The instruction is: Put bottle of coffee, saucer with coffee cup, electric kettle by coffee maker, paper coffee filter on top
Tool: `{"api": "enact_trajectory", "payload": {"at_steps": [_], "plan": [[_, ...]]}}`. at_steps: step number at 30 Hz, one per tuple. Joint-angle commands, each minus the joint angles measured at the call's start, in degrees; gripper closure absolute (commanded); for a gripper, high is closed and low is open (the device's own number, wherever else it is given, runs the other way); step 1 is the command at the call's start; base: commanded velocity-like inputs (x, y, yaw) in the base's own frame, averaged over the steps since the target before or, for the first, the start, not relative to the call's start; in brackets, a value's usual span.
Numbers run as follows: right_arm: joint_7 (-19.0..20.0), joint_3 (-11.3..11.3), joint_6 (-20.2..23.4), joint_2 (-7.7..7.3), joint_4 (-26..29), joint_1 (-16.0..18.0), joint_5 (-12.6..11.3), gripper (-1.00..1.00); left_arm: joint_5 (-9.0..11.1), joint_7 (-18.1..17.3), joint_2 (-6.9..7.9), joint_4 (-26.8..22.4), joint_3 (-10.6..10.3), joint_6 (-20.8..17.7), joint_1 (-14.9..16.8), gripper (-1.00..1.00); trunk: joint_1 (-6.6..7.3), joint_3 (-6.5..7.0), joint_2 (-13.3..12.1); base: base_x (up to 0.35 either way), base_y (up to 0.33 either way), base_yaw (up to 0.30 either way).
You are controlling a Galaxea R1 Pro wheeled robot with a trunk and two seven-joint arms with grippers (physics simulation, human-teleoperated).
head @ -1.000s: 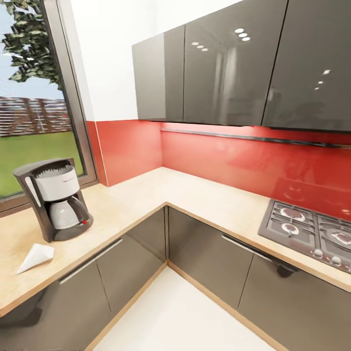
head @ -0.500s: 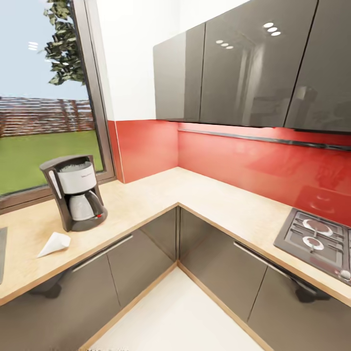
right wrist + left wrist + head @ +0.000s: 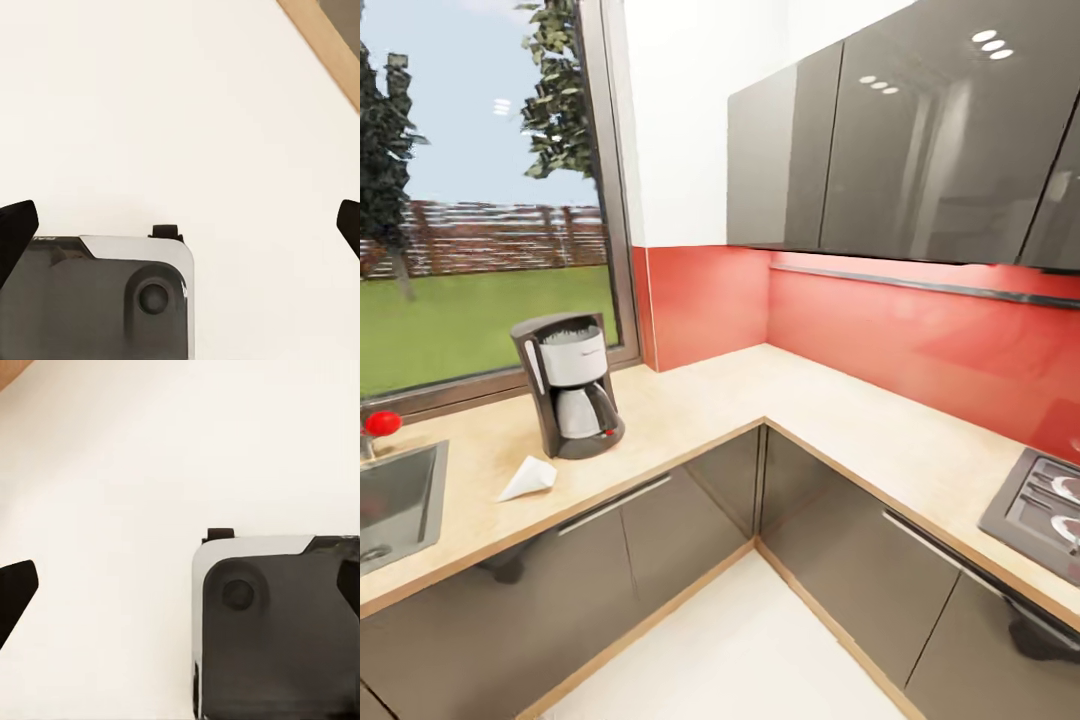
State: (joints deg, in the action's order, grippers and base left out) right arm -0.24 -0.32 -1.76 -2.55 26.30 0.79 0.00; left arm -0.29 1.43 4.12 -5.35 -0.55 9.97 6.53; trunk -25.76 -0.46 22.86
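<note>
Head view: L-shaped countertop (image 3: 830, 415) runs from lower left to the corner at centre, then off to lower right, over grey cabinet fronts (image 3: 660, 550). Coffee maker (image 3: 570, 398) stands upright on the countertop at left of centre, below the window (image 3: 480, 200). Paper coffee filter (image 3: 528, 479) lies on its side on the countertop, just beside the coffee maker toward the front edge, not touching it. Sink (image 3: 395, 505) at far left edge, red knob (image 3: 382, 423) above it. Gas hob (image 3: 1040, 505) partly cut off at right edge. Red backsplash (image 3: 920, 330) behind the counter, dark glossy wall cabinets (image 3: 900, 140) at upper right. Pale floor (image 3: 740, 650) at bottom centre.

Left wrist view: left gripper (image 3: 180, 585) points down at the pale floor (image 3: 150, 472); one dark fingertip (image 3: 15, 592) at left edge, the other at right edge, wide apart, nothing between them, jaws released. Part of the robot base (image 3: 277, 630), grey with a white rim, at lower right.

Right wrist view: right gripper (image 3: 180, 225) also over the floor (image 3: 150, 90); fingertips (image 3: 15, 229) at far left and far right edges, spread, jaws released and empty. Robot base (image 3: 97, 300) at lower left. Wood trim strip (image 3: 322, 45) at upper right corner.
</note>
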Motion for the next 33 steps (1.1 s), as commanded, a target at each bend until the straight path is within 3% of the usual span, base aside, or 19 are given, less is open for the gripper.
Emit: {"api": "enact_trajectory", "payload": {"at_steps": [1,12,33], "plan": [[-0.02,-0.03,-0.18,0.00,-0.02,0.00,0.00,-1.00,0.00,0.59,0.09,0.47,-0.07,0.12,0.05,-1.00,-0.02,-0.05,0.06,0.000,0.000,0.278],[-0.01,0.04,-0.09,0.04,-0.02,0.01,0.00,-1.00,0.13,10.59,0.02,1.98,-0.06,-7.32,0.06,-1.00,-0.02,-0.05,0.06,0.000,0.000,0.278],[0.06,0.39,-0.17,0.00,0.22,0.01,0.13,-1.00,0.46,11.52,-1.46,3.72,0.17,-8.63,0.06,-1.00,-0.02,-0.05,0.06,0.048,-0.021,0.278]]}}
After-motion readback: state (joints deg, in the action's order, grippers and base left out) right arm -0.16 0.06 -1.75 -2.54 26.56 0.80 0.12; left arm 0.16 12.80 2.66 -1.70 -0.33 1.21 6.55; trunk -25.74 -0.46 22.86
